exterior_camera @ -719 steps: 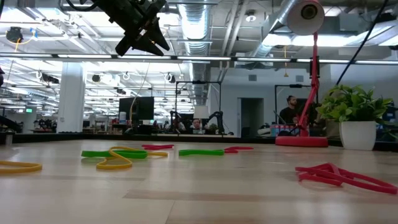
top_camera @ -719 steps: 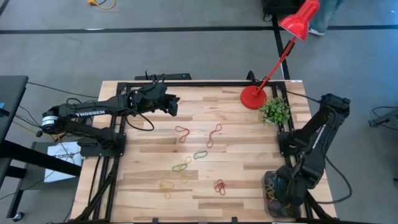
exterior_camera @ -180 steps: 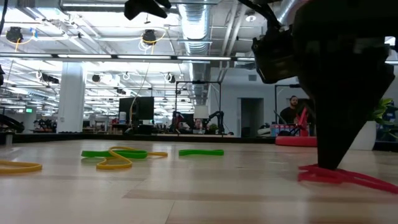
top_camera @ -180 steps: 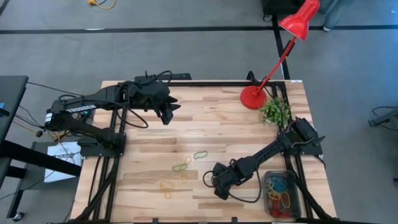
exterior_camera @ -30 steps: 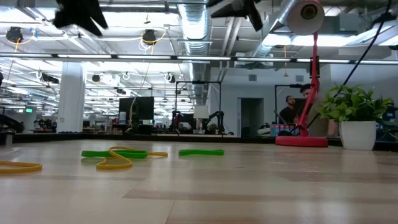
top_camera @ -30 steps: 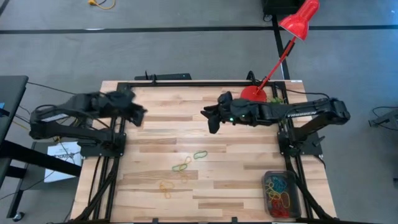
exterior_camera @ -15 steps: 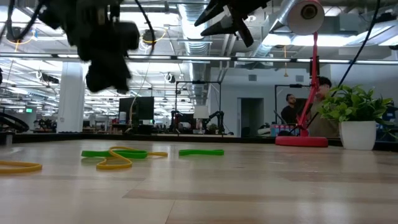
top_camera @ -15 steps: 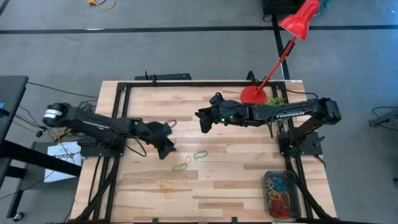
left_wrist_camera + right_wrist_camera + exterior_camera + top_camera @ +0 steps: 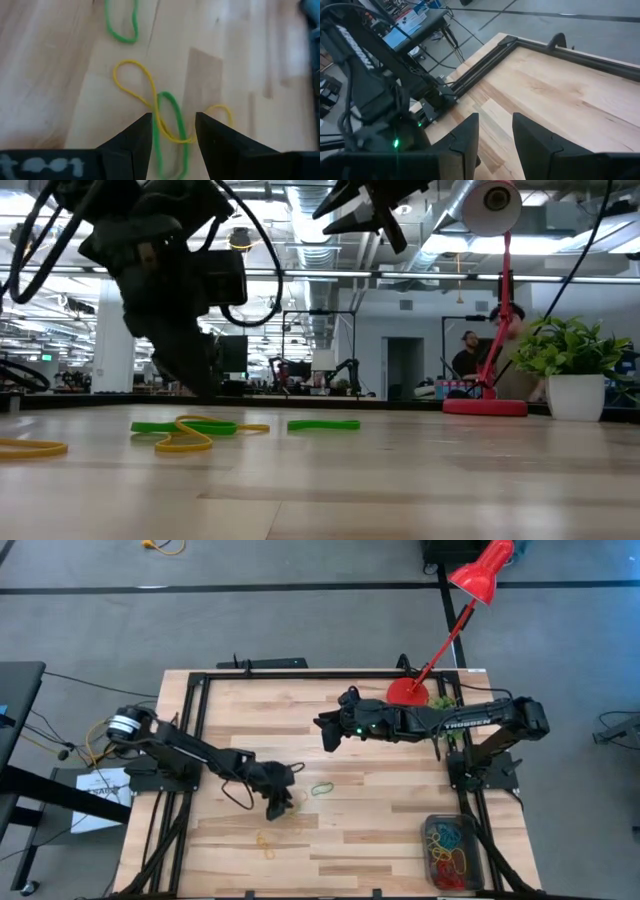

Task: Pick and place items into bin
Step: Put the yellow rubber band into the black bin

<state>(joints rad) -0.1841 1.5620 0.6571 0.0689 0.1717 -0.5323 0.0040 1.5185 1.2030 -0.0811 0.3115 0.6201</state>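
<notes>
A green loop twisted with a yellow loop [image 9: 291, 806] lies flat on the wooden table; in the left wrist view these bands [image 9: 167, 120] run between the fingers. My left gripper [image 9: 279, 804] [image 9: 173, 132] is open, pointing down just above them, its fingers standing on either side; the low view shows its tips [image 9: 203, 392] clear of the bands [image 9: 180, 430]. My right gripper [image 9: 326, 736] [image 9: 495, 135] hangs open, with nothing in it, high over the table's far middle. The bin [image 9: 428, 840], at the near right corner, holds several coloured loops [image 9: 450, 848].
A single green loop [image 9: 321, 788] [image 9: 121, 22] lies just right of the left gripper, and a yellow loop [image 9: 266, 843] lies nearer the front edge. The red lamp base [image 9: 408, 696] and a potted plant [image 9: 444, 712] stand at the far right. People show beyond the table.
My left gripper has swung from the table's far left toward its middle and near side, dropping low until it stands over the green and yellow loops. My right gripper has swung up from over the bin to the table's far middle, then held still. The green and yellow loops have not moved; the red ones have gone from the table into the bin.
</notes>
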